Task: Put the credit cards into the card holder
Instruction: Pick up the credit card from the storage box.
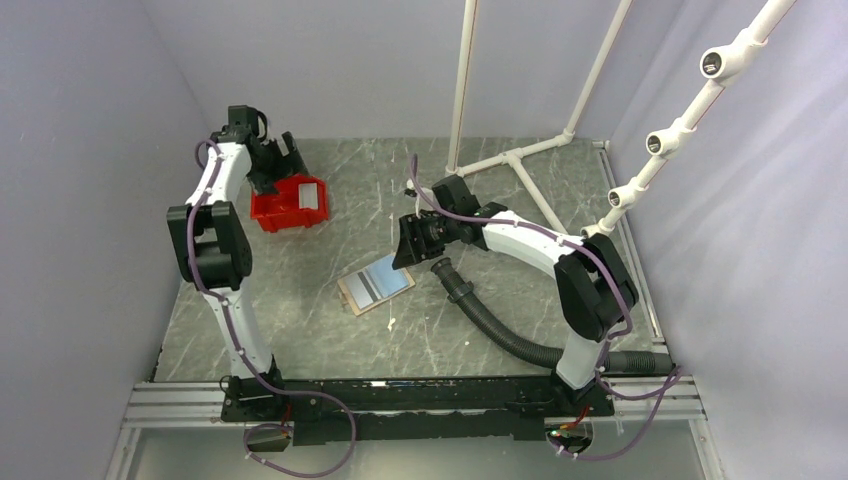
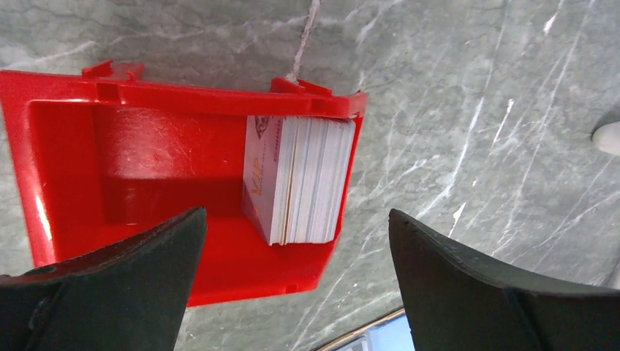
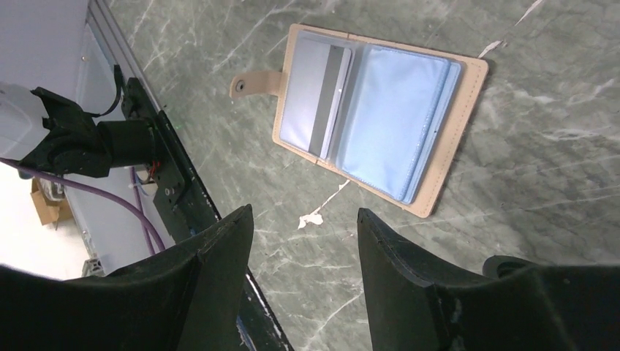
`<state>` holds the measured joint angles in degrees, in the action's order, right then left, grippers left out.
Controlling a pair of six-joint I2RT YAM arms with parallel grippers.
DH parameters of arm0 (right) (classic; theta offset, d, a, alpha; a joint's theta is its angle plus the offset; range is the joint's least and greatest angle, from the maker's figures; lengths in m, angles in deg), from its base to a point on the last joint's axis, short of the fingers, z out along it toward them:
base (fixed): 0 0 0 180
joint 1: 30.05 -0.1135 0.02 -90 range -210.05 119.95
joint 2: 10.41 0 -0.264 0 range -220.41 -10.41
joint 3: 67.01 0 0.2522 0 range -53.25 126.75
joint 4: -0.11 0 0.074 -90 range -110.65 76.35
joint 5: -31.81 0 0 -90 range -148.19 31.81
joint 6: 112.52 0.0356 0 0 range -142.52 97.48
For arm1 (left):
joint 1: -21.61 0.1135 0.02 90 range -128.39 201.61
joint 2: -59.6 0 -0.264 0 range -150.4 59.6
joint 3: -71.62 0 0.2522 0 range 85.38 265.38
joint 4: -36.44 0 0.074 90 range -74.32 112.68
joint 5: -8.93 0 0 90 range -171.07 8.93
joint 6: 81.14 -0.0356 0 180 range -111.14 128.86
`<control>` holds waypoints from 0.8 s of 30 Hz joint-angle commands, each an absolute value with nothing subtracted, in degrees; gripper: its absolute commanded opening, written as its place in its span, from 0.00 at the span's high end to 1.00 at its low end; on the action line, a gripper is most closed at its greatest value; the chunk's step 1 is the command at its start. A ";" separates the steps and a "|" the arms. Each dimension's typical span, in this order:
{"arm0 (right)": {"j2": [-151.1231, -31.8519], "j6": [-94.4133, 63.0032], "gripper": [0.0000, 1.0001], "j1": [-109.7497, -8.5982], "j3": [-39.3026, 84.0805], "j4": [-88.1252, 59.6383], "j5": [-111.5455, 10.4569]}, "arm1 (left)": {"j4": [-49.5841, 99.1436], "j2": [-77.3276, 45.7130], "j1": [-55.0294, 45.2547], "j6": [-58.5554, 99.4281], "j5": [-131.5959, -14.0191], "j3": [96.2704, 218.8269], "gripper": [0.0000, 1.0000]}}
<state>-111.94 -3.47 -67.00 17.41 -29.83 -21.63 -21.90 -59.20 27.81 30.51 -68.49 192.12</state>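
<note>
My left fingers gape empty over the credit cards; my right fingers, half-open and empty, hang over the card holder.

Left hand spread wide above card stack in red bin.

Left arm extended back-left, left fingers spread wide, empty. Right arm bent inward, right fingers parted, empty.
</note>
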 commanded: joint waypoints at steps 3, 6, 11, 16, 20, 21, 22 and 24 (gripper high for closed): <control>-109.46 -3.98 0.44 -66.60 17.04 -26.22 -19.91 | -19.58 -62.19 27.93 28.63 -64.15 192.96 0.01; -109.66 -4.06 0.44 -66.61 17.02 -26.31 -20.10 | -18.35 -63.70 27.94 28.63 -61.54 192.41 0.01; -109.73 -4.15 0.44 -66.52 17.15 -26.47 -20.35 | -18.02 -65.24 27.94 28.68 -60.69 192.50 0.01; -110.01 -3.93 0.44 -66.52 17.24 -26.05 -20.05 | -18.37 -66.55 27.94 28.55 -59.76 193.26 0.01; -110.02 -3.91 0.44 -66.52 17.26 -26.13 -19.95 | -17.88 -66.53 27.94 28.95 -57.34 193.20 0.05; -109.99 -3.89 0.44 -66.52 17.18 -25.94 -20.02 | -17.66 -66.31 27.94 29.10 -57.11 193.03 0.07; -109.93 -3.89 0.44 -66.52 17.09 -25.82 -19.97 | -17.29 -66.04 27.94 29.15 -57.08 192.70 0.09; -110.08 -3.76 0.44 -66.52 17.20 -25.73 -19.80 | -16.58 -65.47 27.94 29.23 -57.66 192.02 0.14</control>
